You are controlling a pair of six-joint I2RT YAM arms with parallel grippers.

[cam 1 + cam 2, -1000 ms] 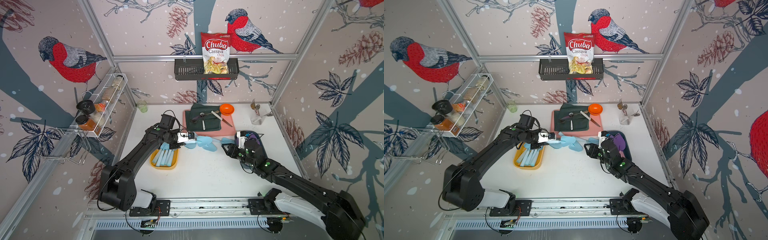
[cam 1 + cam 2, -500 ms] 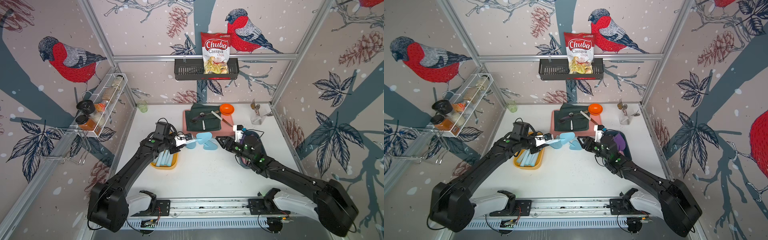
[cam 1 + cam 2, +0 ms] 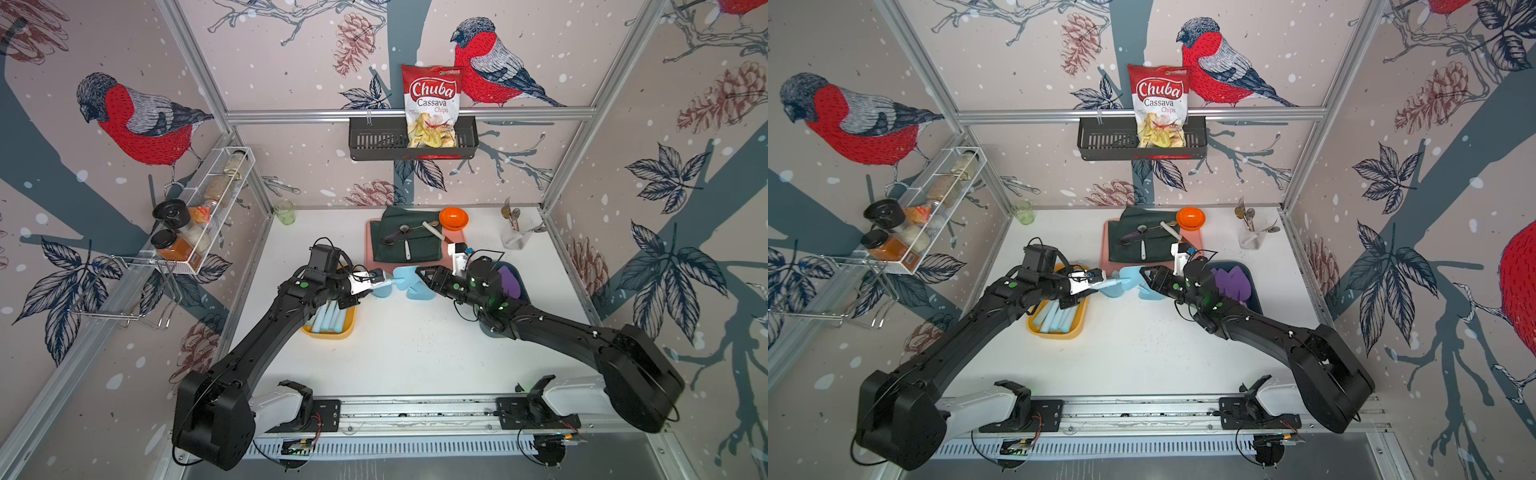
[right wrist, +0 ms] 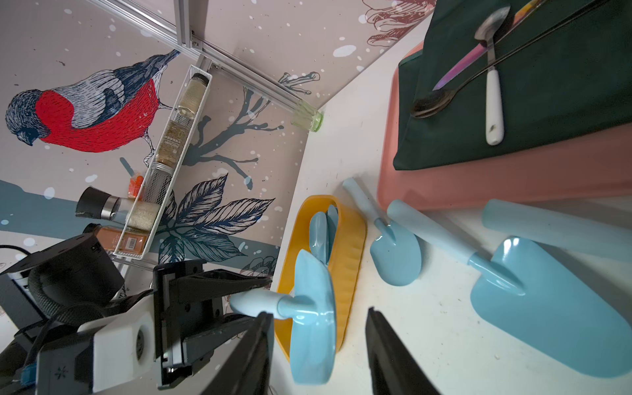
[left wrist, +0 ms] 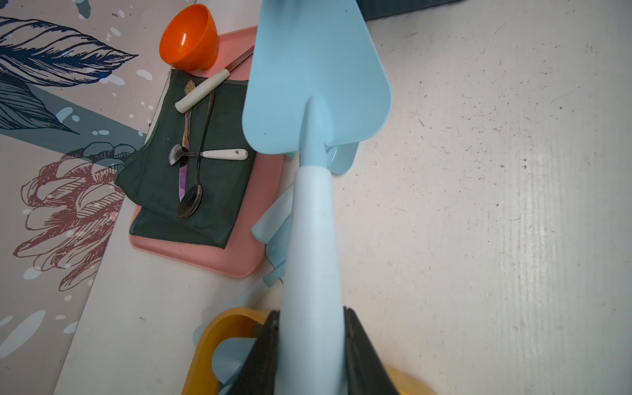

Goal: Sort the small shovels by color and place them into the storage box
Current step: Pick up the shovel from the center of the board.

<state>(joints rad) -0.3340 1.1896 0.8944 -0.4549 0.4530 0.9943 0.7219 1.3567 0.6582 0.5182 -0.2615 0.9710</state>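
Just changed: the right gripper [image 3: 420, 273] has come across from beside the dark blue box [image 3: 524, 293] to the middle of the table [image 3: 415, 353], up to the blade of the light blue shovel [image 5: 318, 85] that the other arm holds.
Left side: the left gripper [image 5: 311, 321] is clamped on that shovel's handle, with the shovel lifted and its blade pointing out toward the right arm.
Right side: the jaws stand apart with the blade edge-on between them in the right wrist view (not visibly pinching it).
Sorted so far: blue shovels [image 3: 328, 320] lie in the yellow tray [image 3: 332, 334], and purple shovels [image 3: 509, 282] lie in the dark blue box.
Loose: a few loose shovels [image 4: 396, 260], all blue, lie on the table beside the pink tray [image 4: 478, 191].
Meaning: this is probably a hand-over or re-grip, and the held shovel belongs in the yellow tray.
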